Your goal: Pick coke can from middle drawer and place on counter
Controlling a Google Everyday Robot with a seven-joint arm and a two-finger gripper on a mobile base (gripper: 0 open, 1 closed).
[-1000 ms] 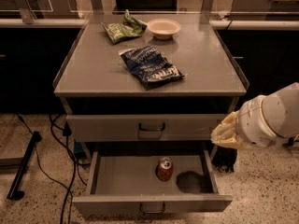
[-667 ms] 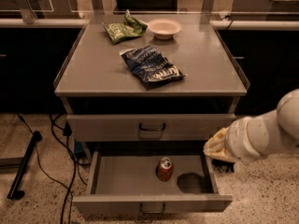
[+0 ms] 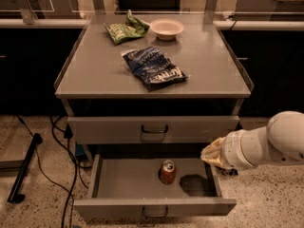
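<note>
The coke can [image 3: 167, 171], red with a silver top, stands upright on the floor of the open middle drawer [image 3: 118, 184], near its middle. The counter [image 3: 95, 75] is the grey cabinet top above. My gripper [image 3: 212, 154] is at the end of the white arm coming in from the right. It hangs over the drawer's right side wall, to the right of the can and a little above it, apart from it. A dark shadow lies on the drawer floor under it.
A blue chip bag [image 3: 154, 68], a green chip bag [image 3: 125, 30] and a white bowl [image 3: 166, 28] lie on the counter. A closed drawer front with a black loop handle [image 3: 154, 128] is above the open drawer. Cables [image 3: 59, 141] and a black bar [image 3: 23, 167] lie on the floor at left.
My arm and gripper have moved left and down, from beside the cabinet's right side to over the open drawer's right edge. The can has not moved.
</note>
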